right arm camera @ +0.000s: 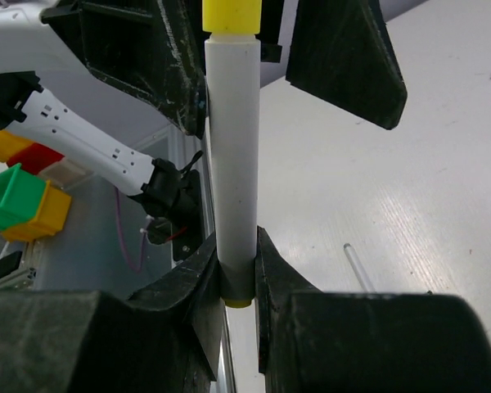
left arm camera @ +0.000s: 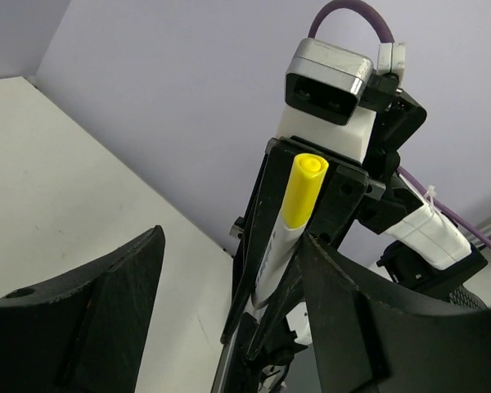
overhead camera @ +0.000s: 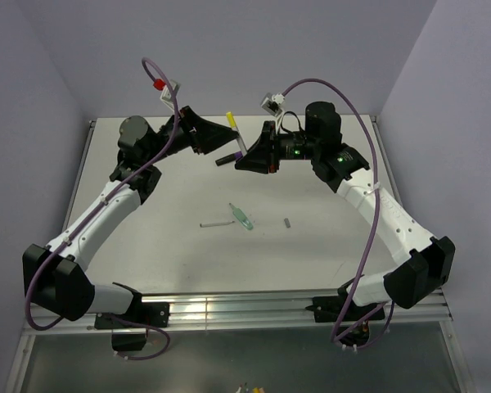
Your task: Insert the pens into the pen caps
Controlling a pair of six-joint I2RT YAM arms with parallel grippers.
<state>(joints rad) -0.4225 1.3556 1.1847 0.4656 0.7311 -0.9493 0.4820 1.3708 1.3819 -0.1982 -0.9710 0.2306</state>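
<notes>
Right pincer (right arm camera: 237,270) is clenching the white pen (right arm camera: 229,147), yellow cap (right arm camera: 231,15) on; left pincer (left arm camera: 233,246) is hanging released; green pen (overhead camera: 244,218) is lying uncapped.

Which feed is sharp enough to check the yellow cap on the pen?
Left wrist: yellow cap crisp, left claw's fingers dark and soft. Right wrist: white pen sharp, cap cropped at the top edge, mild sheen on the table. Top external: evenly lit, cap tiny.

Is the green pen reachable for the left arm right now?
Probably yes: the left pincer is open, and the green pen lies exposed on the table, with nothing over it.
</notes>
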